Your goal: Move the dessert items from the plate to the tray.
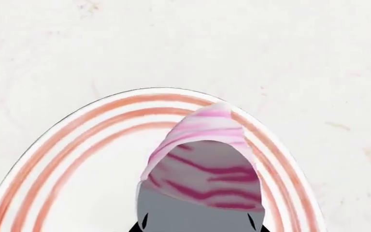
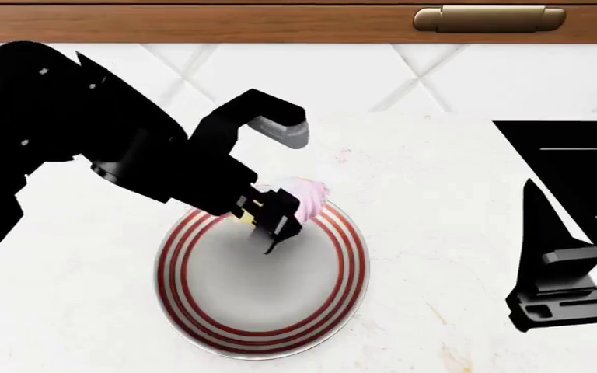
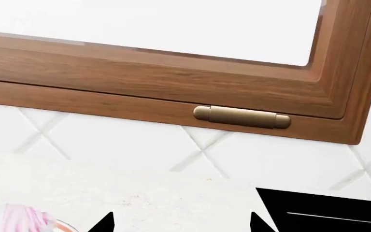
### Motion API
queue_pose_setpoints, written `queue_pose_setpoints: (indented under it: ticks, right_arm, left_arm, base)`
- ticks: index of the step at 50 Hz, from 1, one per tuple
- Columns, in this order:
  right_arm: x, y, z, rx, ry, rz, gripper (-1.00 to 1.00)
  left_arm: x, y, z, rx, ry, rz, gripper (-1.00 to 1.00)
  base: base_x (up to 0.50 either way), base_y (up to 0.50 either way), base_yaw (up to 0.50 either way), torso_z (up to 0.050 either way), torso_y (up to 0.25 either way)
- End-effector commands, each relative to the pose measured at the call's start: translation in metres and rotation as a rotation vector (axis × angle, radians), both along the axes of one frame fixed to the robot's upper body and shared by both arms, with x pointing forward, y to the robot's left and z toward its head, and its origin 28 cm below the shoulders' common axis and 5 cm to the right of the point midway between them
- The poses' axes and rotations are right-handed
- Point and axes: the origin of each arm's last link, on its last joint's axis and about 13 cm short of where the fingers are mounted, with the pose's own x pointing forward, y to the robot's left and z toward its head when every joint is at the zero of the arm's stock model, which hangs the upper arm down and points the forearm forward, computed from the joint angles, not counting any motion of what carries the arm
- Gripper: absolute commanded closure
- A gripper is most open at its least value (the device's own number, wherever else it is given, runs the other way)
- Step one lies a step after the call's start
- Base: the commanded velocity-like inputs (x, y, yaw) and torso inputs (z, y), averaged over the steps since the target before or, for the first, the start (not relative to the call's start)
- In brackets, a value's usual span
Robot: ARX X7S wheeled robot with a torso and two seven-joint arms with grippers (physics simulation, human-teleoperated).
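Head view: high, looking down on plate (image 2: 260, 326). Left wrist: close above plate and ice cream (image 1: 205, 159). Right wrist: low, facing far window frame (image 3: 172, 87); shares ice cream.
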Motion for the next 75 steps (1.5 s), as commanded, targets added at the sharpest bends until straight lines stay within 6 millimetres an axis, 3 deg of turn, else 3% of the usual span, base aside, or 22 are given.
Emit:
queue_pose_setpoints:
  ticks: [1,14,35,58,75]
  right_arm:
    - [-0.001,0.002,0.004,0.0,-0.001,-0.006,-1.0]
    - [-0.004,0.003,0.004,-0.006,0.003,-0.014,-1.0]
    - [-0.007,0.0,0.002,0.016,-0.012,-0.023,-1.0]
    - [-0.008,-0.004,0.004,0.021,-0.019,-0.04,-1.0]
    - [-0.009,-0.004,0.003,0.022,-0.023,-0.035,-1.0]
  left_arm:
    - [-0.048,0.015,0.031,-0.124,-0.129,-0.032,1.0]
    - [-0.094,0.023,0.047,-0.241,-0.255,-0.023,1.0]
    - [-0.148,0.035,0.033,-0.403,-0.416,0.062,1.0]
    - [-0.169,0.035,0.029,-0.449,-0.487,0.123,1.0]
    - [-0.173,0.038,0.028,-0.462,-0.489,0.142,1.0]
  base:
    - [0.0,0.0,0.0,0.0,0.0]
    - [-0.33,0.0,0.0,0.0,0.001]
    - [-0.21,-0.45,0.0,0.0,0.0]
    - [0.0,-0.5,0.0,0.0,0.0]
    - [0.0,-0.5,0.0,0.0,0.0]
